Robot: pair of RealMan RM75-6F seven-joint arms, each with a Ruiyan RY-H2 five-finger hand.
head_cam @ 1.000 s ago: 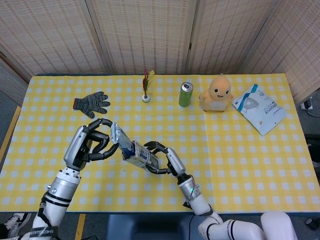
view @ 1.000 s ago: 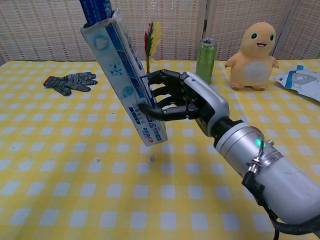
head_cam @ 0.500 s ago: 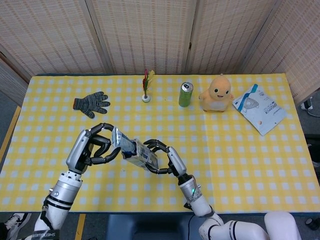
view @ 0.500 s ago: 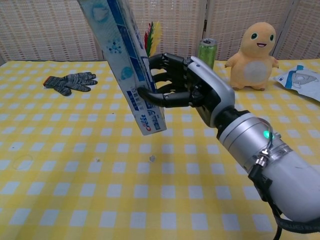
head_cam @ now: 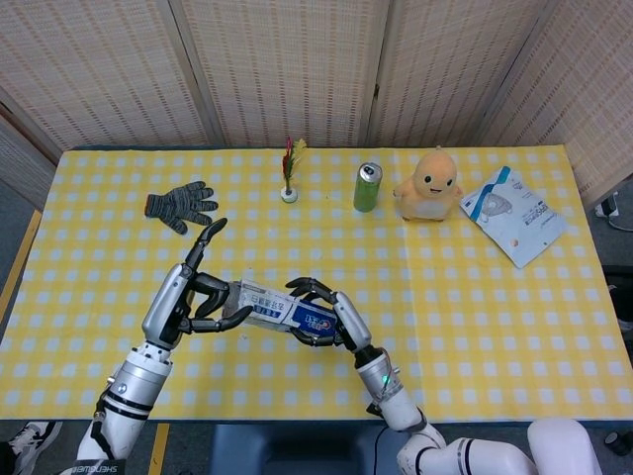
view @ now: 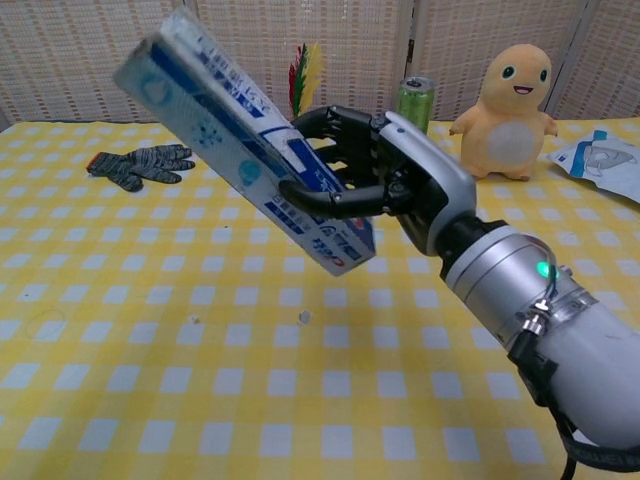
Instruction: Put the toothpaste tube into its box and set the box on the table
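My right hand (view: 385, 180) grips the long blue-and-white toothpaste box (view: 245, 155) above the yellow checked surface (head_cam: 475, 287); left hand (head_cam: 188, 297), fingers (head_cam: 226, 319) opening, is clear of its left end. Tube looks inside; setting down remains.

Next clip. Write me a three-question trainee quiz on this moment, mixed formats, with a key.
1. True or false: the toothpaste box is lying flat on the table.
2. Which object stands between the feather shuttlecock and the yellow plush toy? A) grey glove B) green can C) mask packet
3. Fill in: the right hand grips the box near its ____ end in the chest view (upper or lower).

Key
1. False: it is held tilted in the air, with the left hand open near its other end.
2. B, the green can.
3. Lower.
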